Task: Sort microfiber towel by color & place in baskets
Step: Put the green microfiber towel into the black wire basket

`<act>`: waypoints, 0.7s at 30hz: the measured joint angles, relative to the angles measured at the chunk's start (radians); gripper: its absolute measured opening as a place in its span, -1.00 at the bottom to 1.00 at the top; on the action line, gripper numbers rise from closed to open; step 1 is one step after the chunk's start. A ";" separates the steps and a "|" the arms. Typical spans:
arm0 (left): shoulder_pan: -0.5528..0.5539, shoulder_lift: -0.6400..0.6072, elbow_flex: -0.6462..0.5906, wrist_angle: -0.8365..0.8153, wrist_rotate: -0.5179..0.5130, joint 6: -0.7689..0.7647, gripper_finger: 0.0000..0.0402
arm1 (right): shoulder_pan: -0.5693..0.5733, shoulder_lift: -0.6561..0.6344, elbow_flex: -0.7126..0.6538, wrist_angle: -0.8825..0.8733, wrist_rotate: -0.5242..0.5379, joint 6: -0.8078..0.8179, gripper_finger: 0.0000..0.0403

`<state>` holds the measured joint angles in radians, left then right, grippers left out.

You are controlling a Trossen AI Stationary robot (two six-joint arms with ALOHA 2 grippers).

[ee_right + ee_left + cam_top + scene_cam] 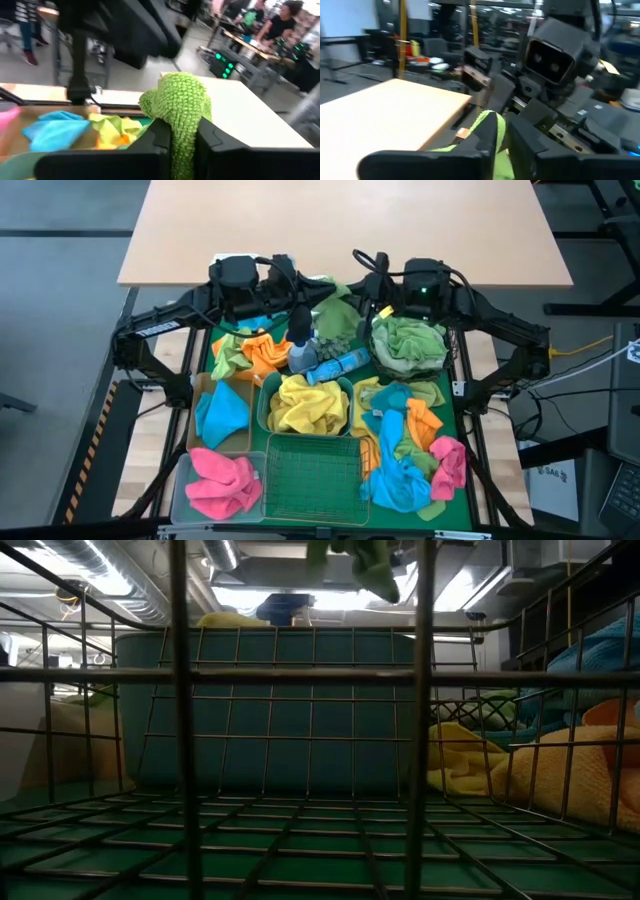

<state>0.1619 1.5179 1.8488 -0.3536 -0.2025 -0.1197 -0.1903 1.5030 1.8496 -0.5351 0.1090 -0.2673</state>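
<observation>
- The right end effector (182, 142) has its two dark fingers pressed together on a green towel (179, 107). The towel bulges up above the fingers as a thick knobbly fold.
- The left end effector (502, 142) is also clamped, on a thin fold of a yellow-green towel (487, 132) that shows between its fingers.
- In the high view both arms reach to the far end of the green mat, and a green towel (335, 305) hangs stretched between the two end effectors.
- The round black wire-mesh basket (408, 365) stands at the far right of the mat, below the right arm. It is full of green towels (410, 340).
- The teal plastic tub (266, 408) is in the middle and holds yellow towels (305, 405).
- The tan tray (203, 395) at the left holds a blue towel (222, 415).
- The clear pale plastic bin (182, 480) at the near left holds pink towels (222, 483).
- The green wire rectangular basket (312, 478) at the near middle has only its wire floor showing.
- Loose towels in orange, blue, pink and yellow lie in a pile (410, 450) at the near right of the mat.
- Another small heap (250, 352) of green and orange towels lies under the left arm.
- A spray bottle and a blue water bottle lie between this heap and the round basket.
</observation>
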 joint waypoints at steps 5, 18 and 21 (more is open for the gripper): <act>0.001 0.000 0.000 -0.030 -0.201 0.000 -0.63 | -0.001 -0.032 0.038 -0.107 0.092 -0.003 -0.94; 0.001 0.001 0.000 -0.196 -0.224 0.000 -0.58 | -0.109 -0.132 0.050 -0.461 0.256 0.061 -0.88; 0.001 0.001 0.000 -0.237 -0.223 0.000 -0.58 | -0.179 -0.136 0.048 -0.548 0.231 0.110 -0.91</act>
<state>0.1627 1.5185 1.8488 -0.5907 -0.4258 -0.1193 -0.3697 1.3666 1.8977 -1.0827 0.3395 -0.1576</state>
